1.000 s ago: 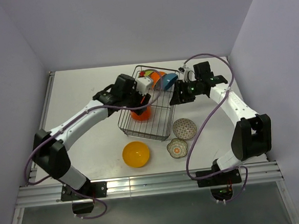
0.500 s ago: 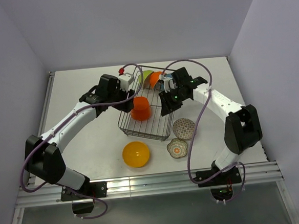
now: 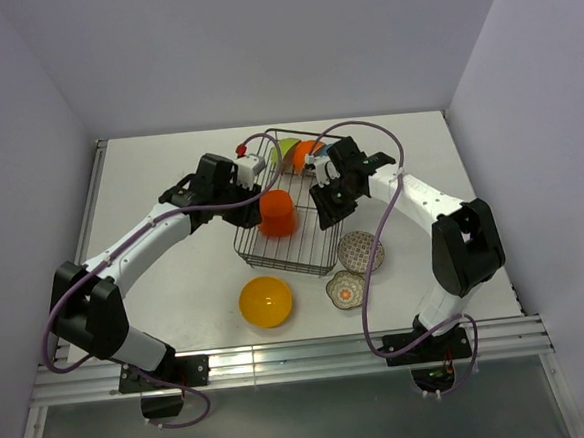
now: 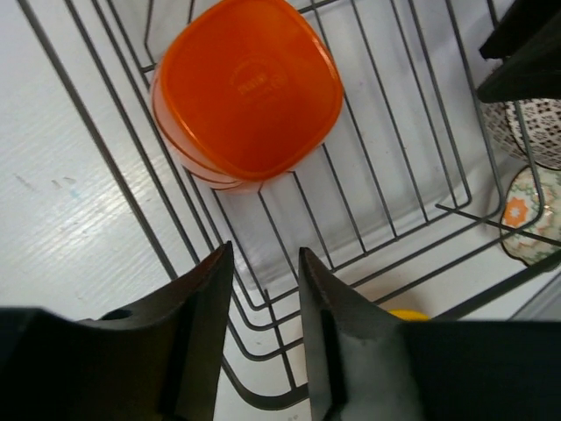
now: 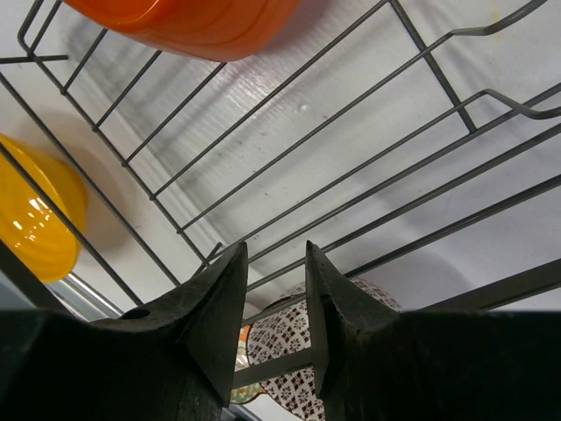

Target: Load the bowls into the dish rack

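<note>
white tabletop between pale walls, from above: we see the rectangular dark wire dish rack mid-table, a red-orange bowl upside down inside it and other bowls crowded at its far end. a yellow bowl, a grey-brown patterned bowl and a scalloped floral bowl sit just outside its near edge. the left gripper and right gripper hang over opposite sides of the rack.

from the left wrist, we find the fingers slightly apart, holding nothing. the orange base carries moulded lettering we cannot read.

from the right wrist, the fingers are narrowly parted and empty, with rack wires crossing in front of the patterned bowl.
</note>
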You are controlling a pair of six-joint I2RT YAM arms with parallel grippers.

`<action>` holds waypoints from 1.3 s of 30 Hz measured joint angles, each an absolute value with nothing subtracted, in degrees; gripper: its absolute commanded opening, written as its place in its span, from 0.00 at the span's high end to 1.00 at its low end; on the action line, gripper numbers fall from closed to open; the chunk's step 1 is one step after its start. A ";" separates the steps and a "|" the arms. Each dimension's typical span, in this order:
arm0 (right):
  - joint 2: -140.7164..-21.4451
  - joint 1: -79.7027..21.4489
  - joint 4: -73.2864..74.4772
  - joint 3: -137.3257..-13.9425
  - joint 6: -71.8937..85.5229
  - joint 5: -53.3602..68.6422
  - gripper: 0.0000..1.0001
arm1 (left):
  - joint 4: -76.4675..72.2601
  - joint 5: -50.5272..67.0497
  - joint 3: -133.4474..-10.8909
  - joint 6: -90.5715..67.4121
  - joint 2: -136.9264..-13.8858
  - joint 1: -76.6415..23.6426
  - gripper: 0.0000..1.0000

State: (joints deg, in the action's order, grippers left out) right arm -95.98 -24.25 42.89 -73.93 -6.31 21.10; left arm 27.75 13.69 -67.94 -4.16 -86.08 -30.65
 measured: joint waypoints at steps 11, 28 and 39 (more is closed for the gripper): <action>-95.66 -24.25 42.76 -73.93 -6.42 20.05 0.48 | 26.92 16.64 -67.70 -5.04 -86.15 -32.82 0.55; -78.54 -7.73 42.37 -81.21 -7.79 29.76 0.00 | 22.22 13.15 -75.09 -2.68 -77.84 -31.14 0.01; -78.52 -3.81 53.08 -68.27 -18.85 25.80 0.00 | 25.12 22.98 -73.19 2.68 -73.76 -29.17 0.03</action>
